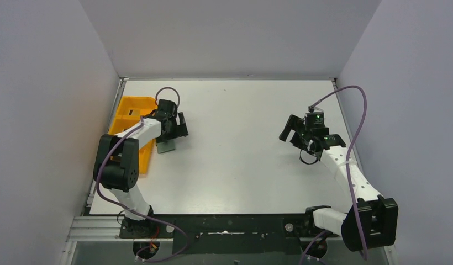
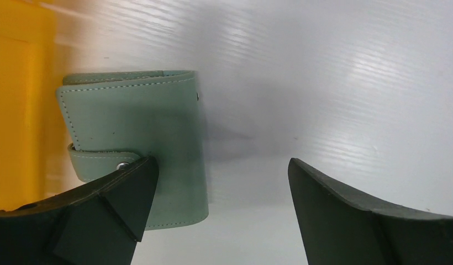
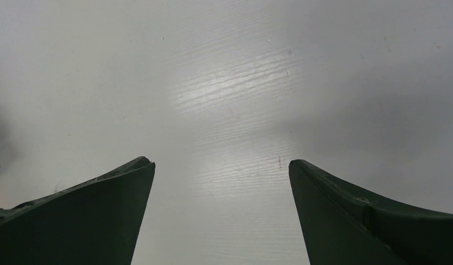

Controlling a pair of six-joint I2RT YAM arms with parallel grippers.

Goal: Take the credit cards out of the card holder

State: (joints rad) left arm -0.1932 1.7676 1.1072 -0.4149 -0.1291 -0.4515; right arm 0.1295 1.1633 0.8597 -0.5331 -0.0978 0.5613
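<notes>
The grey-green stitched folding card holder (image 2: 136, 121) is lying shut at centre-left, so the left gripper (image 2: 221, 163), jaws apart, is needing recentring over it.

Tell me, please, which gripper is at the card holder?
The left gripper: the closed card holder lies at one of its fingers; the right gripper has only table beneath.

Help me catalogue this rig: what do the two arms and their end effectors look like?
The left arm and right arm both have white tubular links between bulky black joint housings. A thin purple cable loops along each. The left end effector and right end effector each carry two dark, matte, wedge-shaped fingers. Small green lights glow on the right wrist.
</notes>
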